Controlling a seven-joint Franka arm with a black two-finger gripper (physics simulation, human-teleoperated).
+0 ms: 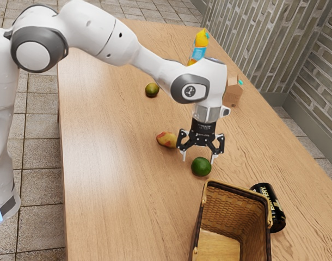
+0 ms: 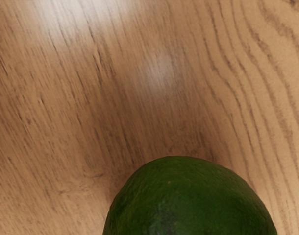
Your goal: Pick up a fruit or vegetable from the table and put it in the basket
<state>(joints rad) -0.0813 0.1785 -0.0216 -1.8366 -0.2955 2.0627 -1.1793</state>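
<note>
In the exterior view my gripper [image 1: 198,157] points down over the table, its two fingers spread wide apart. A round green fruit [image 1: 201,167] lies on the table just beneath and between the fingertips, and the pads do not appear closed on it. That green fruit [image 2: 188,200] looks large at the lower edge of the wrist view. A red-and-yellow fruit [image 1: 166,140] rests beside the gripper, toward the exterior view's left. Farther back sits a small greenish-brown fruit [image 1: 152,89]. The wicker basket [image 1: 233,192] stands near the green fruit, toward the exterior view's bottom.
A black can [image 1: 270,207] is against the basket's right side in the exterior view. An orange-yellow bottle [image 1: 198,49] and a small brown carton [image 1: 233,93] stand behind the arm on the wooden table [image 1: 111,179].
</note>
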